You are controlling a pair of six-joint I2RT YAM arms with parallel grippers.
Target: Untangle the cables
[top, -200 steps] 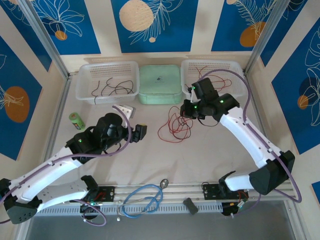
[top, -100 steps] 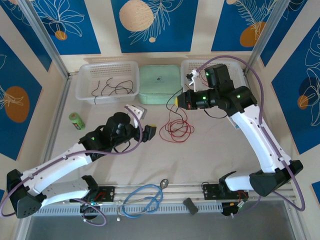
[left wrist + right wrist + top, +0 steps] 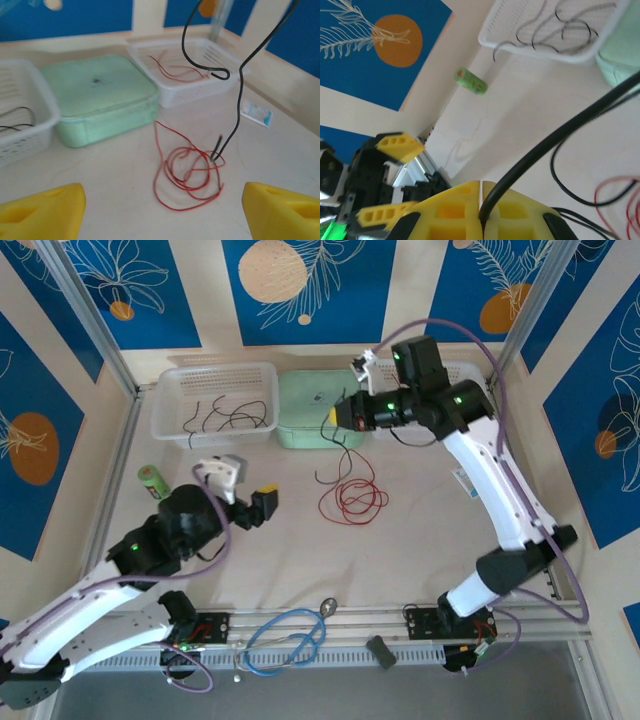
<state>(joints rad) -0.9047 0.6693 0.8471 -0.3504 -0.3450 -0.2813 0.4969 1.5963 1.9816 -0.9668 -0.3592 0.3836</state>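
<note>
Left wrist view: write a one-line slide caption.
Black cable hangs to a red cable coil before the open left tool.

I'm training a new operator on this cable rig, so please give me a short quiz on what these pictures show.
1. True or false: the left gripper is shut on a red cable.
2. Which cable does the right gripper pinch? A: a red one. B: the black cable. C: a light-blue one.
3. Fill in: the cables lying in the left basket are ___ in colour.

Key
1. False. Its jaws stand open over the table with nothing between them.
2. B.
3. Black.
</note>
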